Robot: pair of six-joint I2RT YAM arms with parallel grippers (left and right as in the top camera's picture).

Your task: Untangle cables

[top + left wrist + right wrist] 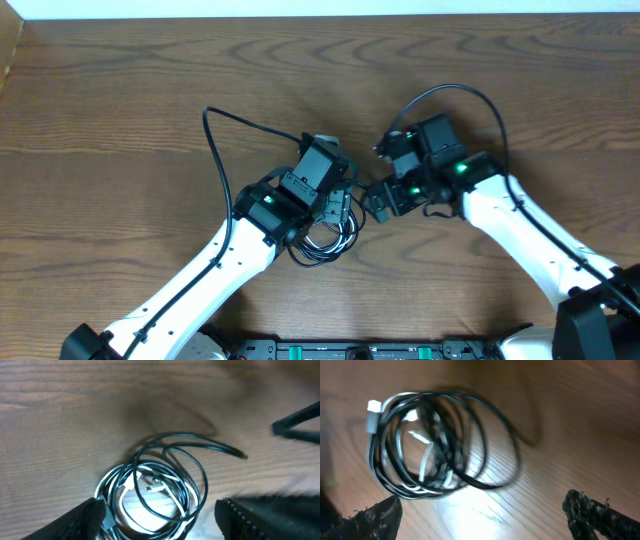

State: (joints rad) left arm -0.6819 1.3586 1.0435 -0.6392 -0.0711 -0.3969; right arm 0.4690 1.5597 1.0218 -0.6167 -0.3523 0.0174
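Both grippers stand with their fingers apart and hold nothing. We see the left gripper [160, 510] spread over the coil and the right gripper [482, 510] wider still beside it.

Going by size, we start with the one table [120, 90], brown wood grain that fills nearly every view. A pale strip [300, 8] runs along its far edge, and of the room we can tell no more.

Two white arms reach in from the near side, the left arm [190, 280] and the right arm [520, 225], their heads nearly meeting at the middle. Just below that meeting point lies one bundle of cables [328, 240], black and white cords wound together in a loose ring flat on the wood. We cannot count the separate cords.

One black end [235, 452] trails out of the ring. One small white plug [373, 407] sits at its rim.
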